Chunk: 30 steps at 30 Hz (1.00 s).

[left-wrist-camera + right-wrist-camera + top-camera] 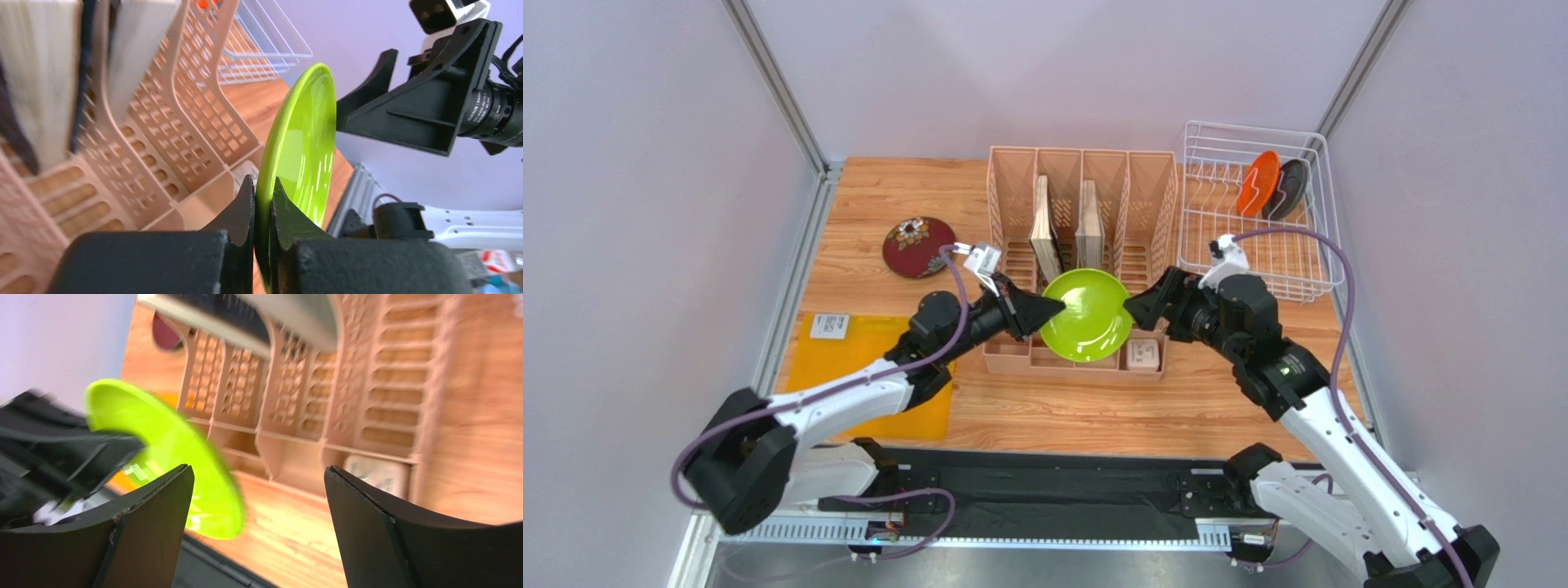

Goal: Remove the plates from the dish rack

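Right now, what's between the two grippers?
The lime green plate, pinched by the left gripper; the right gripper stands open at its other side. Seen in the top view.

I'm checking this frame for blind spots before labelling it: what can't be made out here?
- Top view: the dark plate in the dish rack is mostly covered by the orange plate.
- Left wrist: the lower rim of the green plate is hidden between the fingers of the left gripper.
- Right wrist: blurred; whether the open right gripper touches the green plate cannot be told.
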Available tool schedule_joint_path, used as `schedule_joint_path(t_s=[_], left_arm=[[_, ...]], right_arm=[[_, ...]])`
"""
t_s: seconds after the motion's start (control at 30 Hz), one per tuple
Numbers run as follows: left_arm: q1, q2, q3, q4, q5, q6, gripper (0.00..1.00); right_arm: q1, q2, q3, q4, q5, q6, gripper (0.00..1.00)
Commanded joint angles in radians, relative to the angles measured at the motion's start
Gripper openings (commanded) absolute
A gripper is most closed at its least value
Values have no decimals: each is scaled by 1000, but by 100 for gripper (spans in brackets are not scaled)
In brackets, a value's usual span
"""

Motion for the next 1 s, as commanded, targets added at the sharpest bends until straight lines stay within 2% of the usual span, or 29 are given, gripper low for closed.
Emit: schedule_joint_path(t_s=[0.0, 0.13, 0.27, 0.53, 0.7, 0.73, 0.87, 0.9, 0.97], left_arm=[[-2, -202, 91, -326, -181, 238, 0], [6, -380, 140, -544, -351, 352, 0], [131, -500, 186, -731, -416, 404, 0], [412, -638, 200, -818, -468, 479, 0], [561, -548, 185, -767, -381, 461, 0], [622, -529, 159, -753, -363, 446, 0], [797, -371, 83, -496, -150, 337, 0], [822, -278, 85, -465, -85, 326, 0], [874, -183, 102, -387, -45, 312, 0]], right_arm=[[0, -73, 96, -97, 268, -102, 87], [0, -90, 127, -129, 372, -136, 89], [0, -85, 143, -128, 433, -152, 91], [-1, -33, 159, -111, 467, -186, 91], [-8, 11, 158, -89, 468, -198, 91], [-9, 27, 161, -83, 467, -198, 91], [-27, 65, 166, -63, 455, -211, 91], [-41, 73, 172, -62, 447, -215, 91], [-57, 99, 179, -51, 419, -215, 92]])
